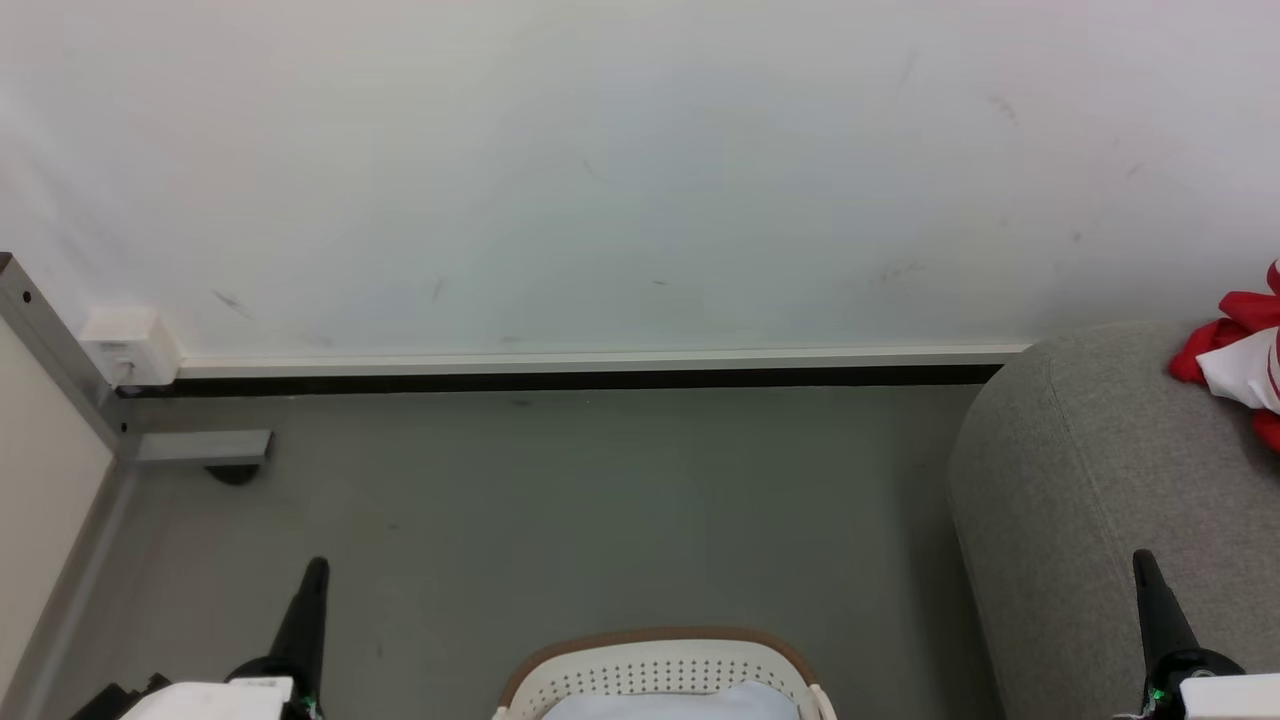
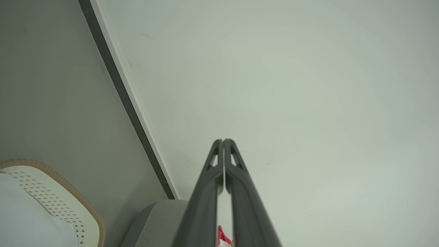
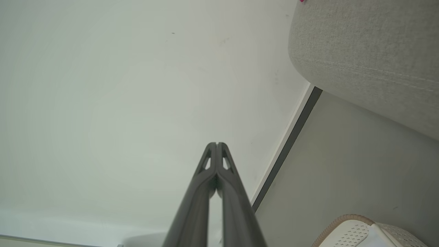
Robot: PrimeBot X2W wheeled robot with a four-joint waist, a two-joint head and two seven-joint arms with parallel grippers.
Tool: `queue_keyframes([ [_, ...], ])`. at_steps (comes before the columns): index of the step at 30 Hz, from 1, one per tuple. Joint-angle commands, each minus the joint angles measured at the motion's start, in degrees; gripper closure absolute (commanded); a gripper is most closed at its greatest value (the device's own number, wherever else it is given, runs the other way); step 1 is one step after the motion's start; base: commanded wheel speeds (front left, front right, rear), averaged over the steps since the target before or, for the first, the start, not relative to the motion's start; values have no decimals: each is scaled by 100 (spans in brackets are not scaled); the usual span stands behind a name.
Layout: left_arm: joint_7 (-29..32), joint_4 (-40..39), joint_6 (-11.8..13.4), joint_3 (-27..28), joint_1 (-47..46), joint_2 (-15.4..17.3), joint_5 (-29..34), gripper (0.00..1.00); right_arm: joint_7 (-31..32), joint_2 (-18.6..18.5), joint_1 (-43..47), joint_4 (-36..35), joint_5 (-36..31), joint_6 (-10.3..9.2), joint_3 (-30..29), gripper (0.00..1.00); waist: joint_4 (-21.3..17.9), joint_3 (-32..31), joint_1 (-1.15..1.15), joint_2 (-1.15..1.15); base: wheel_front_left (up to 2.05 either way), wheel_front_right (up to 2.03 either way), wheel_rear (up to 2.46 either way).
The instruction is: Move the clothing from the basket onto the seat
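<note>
The jersey (image 1: 1240, 350) lay bunched on top of the seat (image 1: 1080, 480) at the far right, red with a white fold showing, cut off by the picture's right edge. The seat stood on the floor (image 1: 600, 500) against the wall (image 1: 600, 180), its rounded grey corner turned toward the middle of the room. The basket (image 1: 650, 675) sat on the floor at the near centre, well apart from the jersey and left of the seat, with a pale cloth (image 1: 680, 703) lying inside it.

The left gripper (image 1: 318, 566) hung at the near left above bare floor, left of the basket, its two dark fingers pressed together at the tips and grasping nothing. The right gripper (image 1: 1142, 558) stood at the near right in front of the seat's side, likewise clenched tip to tip and empty. Neither touched the basket, seat or jersey.

A pale skirting (image 1: 600, 362) over a dark strip ran along the foot of the wall. At the far left a grey metal frame (image 1: 60, 340) met a small white box (image 1: 125, 345).
</note>
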Motion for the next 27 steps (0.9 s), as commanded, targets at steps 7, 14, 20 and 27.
queue_keyframes([
  [7,108,-4,-84,85,-136,-32,-340,100,96,-47,-132,-56,376,-12,-39,100,14,28,0,0,0,0,0],
  [14,183,10,-138,129,-174,-60,-615,100,172,-47,-159,-56,675,-13,-56,100,27,55,0,0,0,0,0],
  [20,245,21,-183,164,-215,-83,-801,100,232,-47,-200,-57,932,-14,-70,100,38,79,0,0,0,0,0],
  [27,266,24,-183,173,-223,-92,-875,100,254,-47,-209,-57,970,-14,-72,100,43,88,0,0,0,0,0],
])
